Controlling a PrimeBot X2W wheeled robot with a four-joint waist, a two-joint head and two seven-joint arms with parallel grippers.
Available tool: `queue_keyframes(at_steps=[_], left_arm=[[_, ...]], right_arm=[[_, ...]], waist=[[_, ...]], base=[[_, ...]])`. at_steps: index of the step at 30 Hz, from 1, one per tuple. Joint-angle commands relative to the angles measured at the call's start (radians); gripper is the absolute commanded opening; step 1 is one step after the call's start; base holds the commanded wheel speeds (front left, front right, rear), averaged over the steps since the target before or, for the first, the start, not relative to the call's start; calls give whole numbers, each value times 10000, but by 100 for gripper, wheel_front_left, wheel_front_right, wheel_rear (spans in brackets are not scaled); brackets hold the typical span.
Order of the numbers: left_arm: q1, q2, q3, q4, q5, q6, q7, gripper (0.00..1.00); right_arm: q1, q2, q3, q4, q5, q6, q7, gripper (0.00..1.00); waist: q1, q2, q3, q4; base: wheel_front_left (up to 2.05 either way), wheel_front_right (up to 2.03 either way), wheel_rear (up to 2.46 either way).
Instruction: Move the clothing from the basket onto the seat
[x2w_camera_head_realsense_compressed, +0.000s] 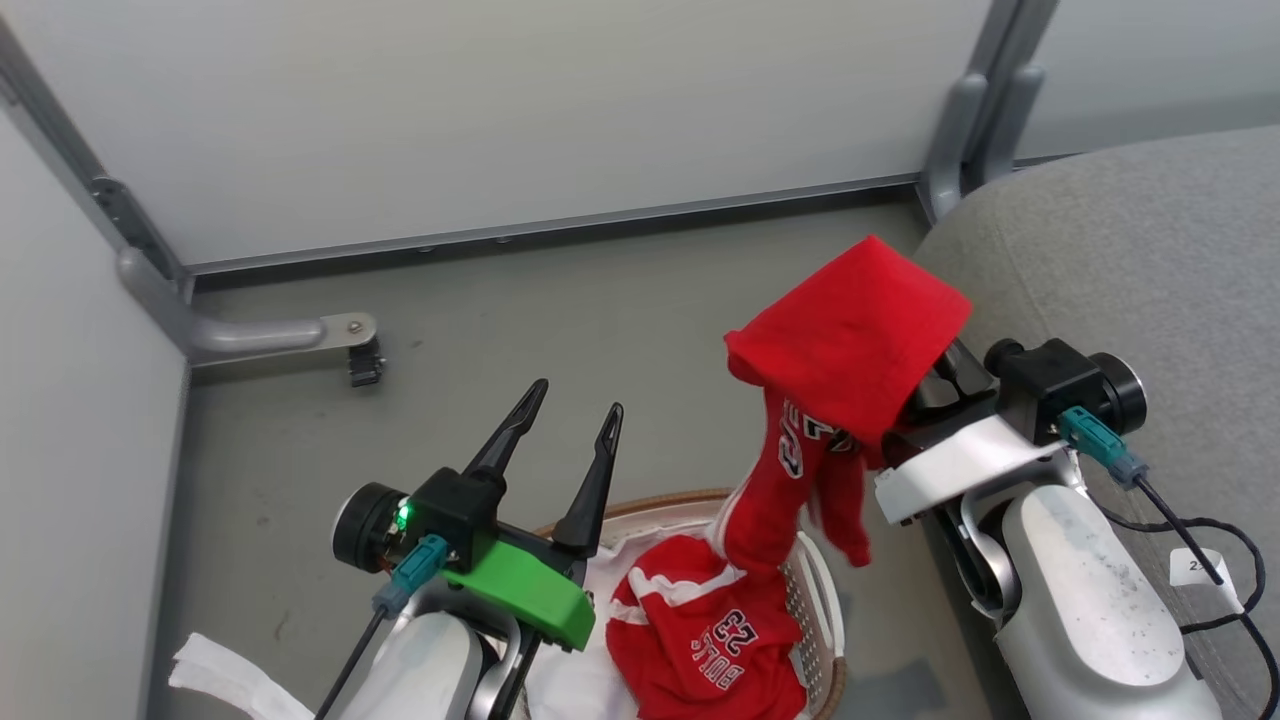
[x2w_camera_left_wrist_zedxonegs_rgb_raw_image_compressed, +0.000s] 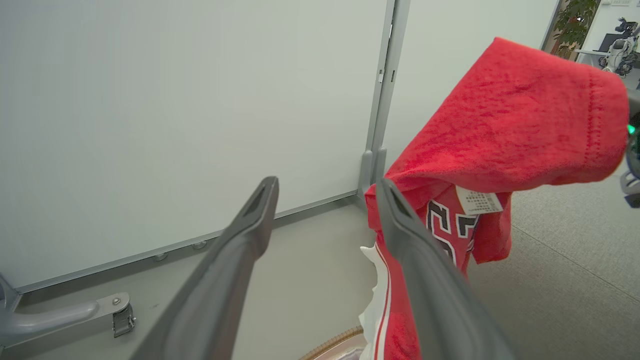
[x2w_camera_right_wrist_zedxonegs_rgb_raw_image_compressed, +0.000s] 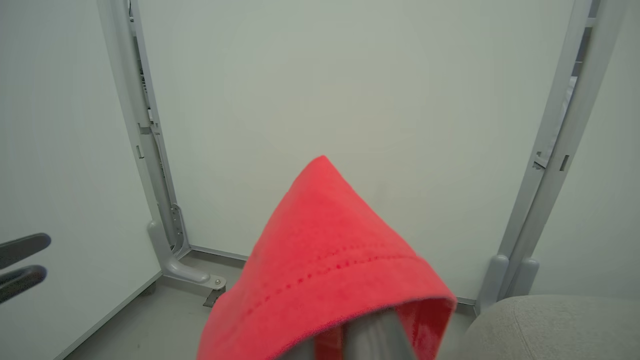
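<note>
The left gripper (x2w_camera_head_realsense_compressed: 578, 400) is at 7 o'clock in the head view. Its fingers are spread wide, point toward 12 and hold nothing. In the left wrist view (x2w_camera_left_wrist_zedxonegs_rgb_raw_image_compressed: 326, 185) the gap between them frames bare floor (x2w_camera_left_wrist_zedxonegs_rgb_raw_image_compressed: 310, 270).

The right gripper (x2w_camera_head_realsense_compressed: 935, 375) sits at 3 o'clock with the raised garment (x2w_camera_head_realsense_compressed: 850, 330) draped over its fingers like a hood. The fingers are closed. The right wrist view shows the same red fold (x2w_camera_right_wrist_zedxonegs_rgb_raw_image_compressed: 325, 260) over a grey finger.

The garment's tail, marked "23", hangs toward 7 o'clock into the basket (x2w_camera_head_realsense_compressed: 650, 505) at 6 o'clock. There it meets the other garment (x2w_camera_head_realsense_compressed: 710, 630), which lies crumpled on the liner (x2w_camera_head_realsense_compressed: 620, 545).

The seat (x2w_camera_head_realsense_compressed: 1130, 260) is at 2 o'clock. The raised garment is just beside its edge, on the 9 o'clock side, not lying on it.
</note>
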Motion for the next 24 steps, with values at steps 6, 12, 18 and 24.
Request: queue_keyframes(at_steps=[6, 12, 18, 24], left_arm=[[-322, 19, 93, 97, 260, -61, -5, 100], [-490, 200, -84, 194, 270, -71, -5, 100], [-660, 368, -332, 250, 232, -66, -5, 100], [-870, 485, -572, 235, 219, -67, -4, 100]], right_arm=[[-174, -23, -521, -152, -114, -10, -51, 0], [-139, -26, -952, -221, 34, -10, -49, 0], [-74, -21, -1310, -262, 170, -10, -49, 0], [-192, -23, -1548, -260, 310, -10, -49, 0]], waist=[[0, 86, 958, -2468], [0, 86, 1291, -3600], [0, 86, 1584, -4071], [0, 86, 1904, -3936]], base=[[0, 0, 0], [0, 0, 0], [0, 0, 0], [0, 0, 0]])
